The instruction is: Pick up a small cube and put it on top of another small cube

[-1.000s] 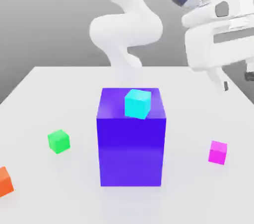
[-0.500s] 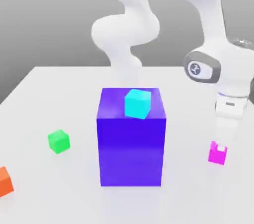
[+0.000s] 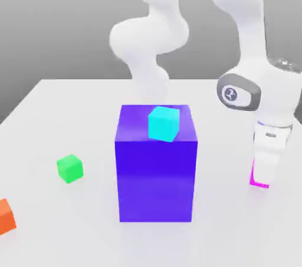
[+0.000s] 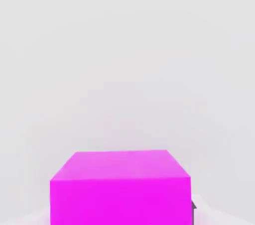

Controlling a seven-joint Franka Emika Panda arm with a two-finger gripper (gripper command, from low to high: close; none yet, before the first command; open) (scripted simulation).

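I start with the table (image 3: 71, 100), a pale slab running from near edge to far edge under everything. Over it the white arm (image 3: 153, 41) bends down from the far side and ends low on the exterior view's right. At the middle stands the big purple block (image 3: 156, 183), with a cyan cube (image 3: 163, 123) sitting on its top face, toward the near side of it.

The gripper (image 3: 262, 180) is down at table level on the exterior view's right of the purple block, and its fingers cover most of the small magenta cube (image 3: 252, 176); I see just a sliver of pink at their edge there. In the hand view the magenta cube (image 4: 119, 189) sits close under the camera. I read the jaws as clamped on it, though the contact faces themselves are hidden from me, so how squarely it is held I cannot say.

The small green cube (image 3: 70, 168) rests on the table well apart, on the exterior view's left of the purple block. An orange cube (image 3: 6, 215) lies nearer still, at the left edge.

My worry: the purple block stands between pick and target, so a low carry would strike it or knock the cyan cube off. An off-centre grip could let the magenta cube twist and land crooked on the green one.
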